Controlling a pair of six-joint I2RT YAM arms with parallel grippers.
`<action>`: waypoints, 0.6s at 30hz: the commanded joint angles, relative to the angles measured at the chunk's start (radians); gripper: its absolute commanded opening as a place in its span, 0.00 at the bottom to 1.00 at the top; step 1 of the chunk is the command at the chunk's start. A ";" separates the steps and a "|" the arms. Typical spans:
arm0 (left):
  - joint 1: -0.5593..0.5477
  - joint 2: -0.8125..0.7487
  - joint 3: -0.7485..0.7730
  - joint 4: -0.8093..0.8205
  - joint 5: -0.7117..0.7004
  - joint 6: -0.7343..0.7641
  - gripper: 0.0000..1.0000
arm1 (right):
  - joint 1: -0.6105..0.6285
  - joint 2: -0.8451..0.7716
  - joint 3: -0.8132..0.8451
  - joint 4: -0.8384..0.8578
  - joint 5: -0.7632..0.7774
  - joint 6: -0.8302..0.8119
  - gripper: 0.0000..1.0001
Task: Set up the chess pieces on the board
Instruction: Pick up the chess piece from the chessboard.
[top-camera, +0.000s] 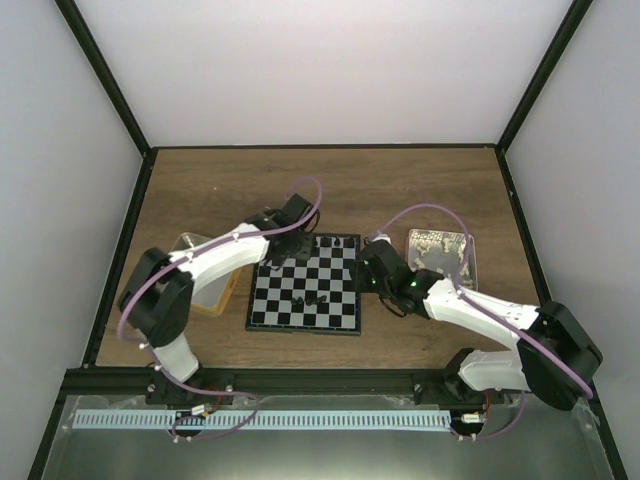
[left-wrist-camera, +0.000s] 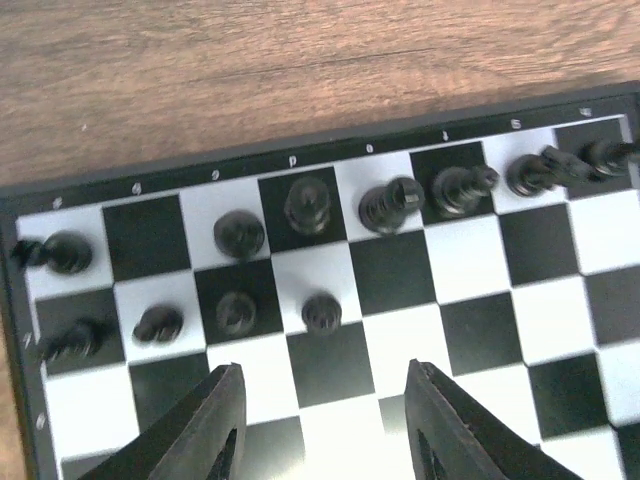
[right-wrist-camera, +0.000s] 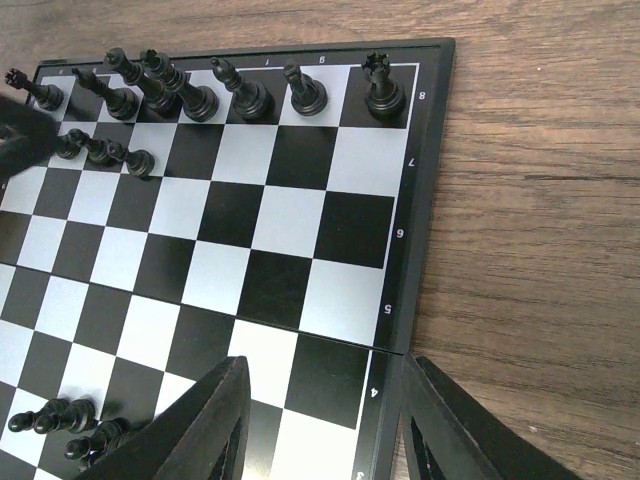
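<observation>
Fingers (left-wrist-camera: 215, 425) of the left gripper (left-wrist-camera: 325, 372) are set apart, and nothing is held between them. Bare squares of the board (left-wrist-camera: 470, 330) are seen through the gap. Just ahead of the fingertips, four of the chess pieces (left-wrist-camera: 321, 312) are lined up in one row of squares, and the rightmost is closest to the gap. One row further ahead, along the board's far edge, seven more figures are stood. Beyond that edge, the wooden table (left-wrist-camera: 250, 70) is exposed.

Fingers (right-wrist-camera: 215, 420) of the right gripper (right-wrist-camera: 322, 365) are likewise held apart, and nothing is gripped. This gripper is positioned over the squares beside the board's (right-wrist-camera: 250, 250) right border. Well ahead of it, seven chess pieces (right-wrist-camera: 245, 95) are ranged along the far edge row. Three smaller ones are placed in the next row, ahead and to the left. Beside the left finger, on its outer side, a few pieces appear to lie on their sides. Table (right-wrist-camera: 540, 200) wood is seen to the right of the fingers.

In the top view, the left gripper (top-camera: 285, 250) is located over the board's (top-camera: 335, 315) far left corner, and the right gripper (top-camera: 375, 262) at its right edge. A yellow-rimmed tray (top-camera: 215, 303) is set outboard of the left gripper, and a pale tray (top-camera: 470, 262) outboard of the right.
</observation>
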 joint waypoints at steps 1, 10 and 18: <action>-0.018 -0.139 -0.084 -0.034 0.060 -0.016 0.47 | -0.008 -0.022 -0.001 0.014 0.010 -0.002 0.43; -0.113 -0.287 -0.260 -0.096 0.182 -0.033 0.41 | -0.008 -0.031 -0.002 0.012 0.008 0.009 0.43; -0.128 -0.275 -0.318 -0.093 0.221 -0.032 0.25 | -0.008 -0.024 -0.001 0.013 -0.001 0.011 0.43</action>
